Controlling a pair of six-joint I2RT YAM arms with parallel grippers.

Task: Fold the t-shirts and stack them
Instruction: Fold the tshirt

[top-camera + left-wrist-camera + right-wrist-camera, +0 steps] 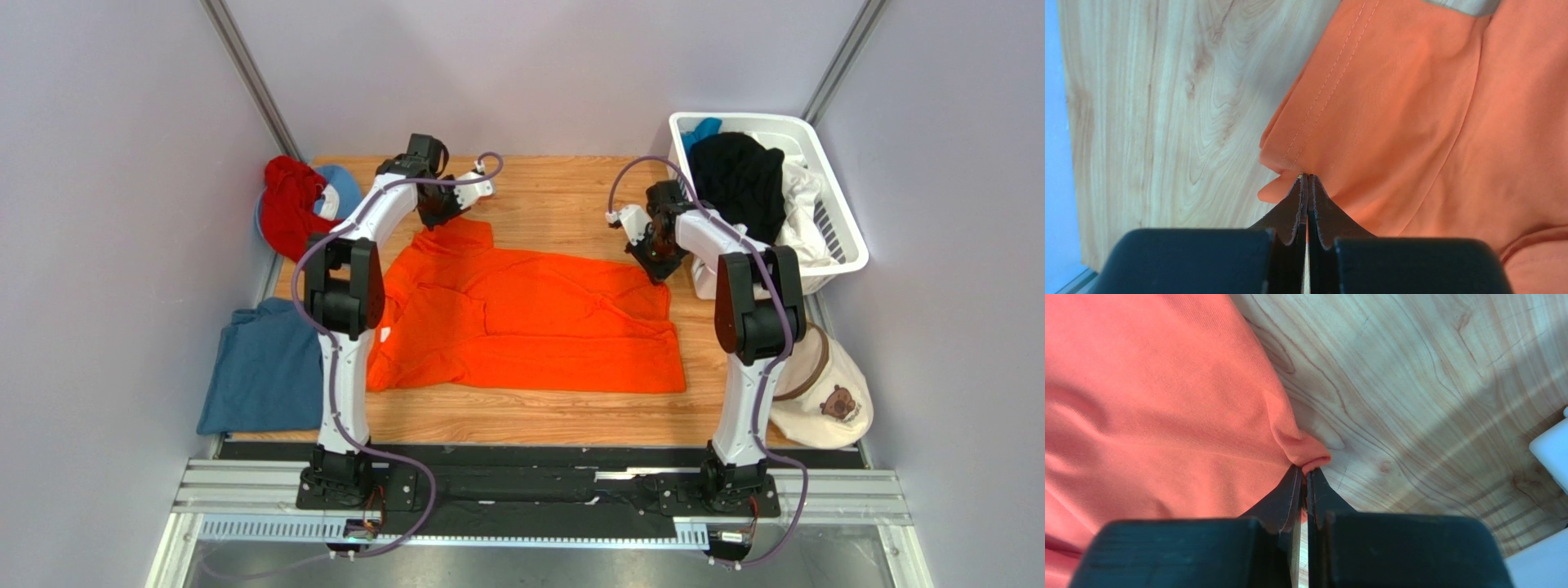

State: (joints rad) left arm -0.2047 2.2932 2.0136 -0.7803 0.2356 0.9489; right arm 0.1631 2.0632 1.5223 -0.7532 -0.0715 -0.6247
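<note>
White basket (751, 119), black shirt (740, 175), white shirt (803, 196) inside

You're looking at an orange t-shirt (552, 325) of matt, fine-knit cloth with stitched hems, on a surface (552, 196) of smooth pale wood with bold grain. The basket (748, 120) is white slatted plastic. The left gripper (1308, 179) and right gripper (1303, 470) are dark, matt and rough-edged.

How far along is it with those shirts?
Early. The blue t-shirt looks folded at the left edge. The orange t-shirt is spread out, the left gripper and right gripper each pinching a far corner. Black and white clothes wait in the white basket.
</note>
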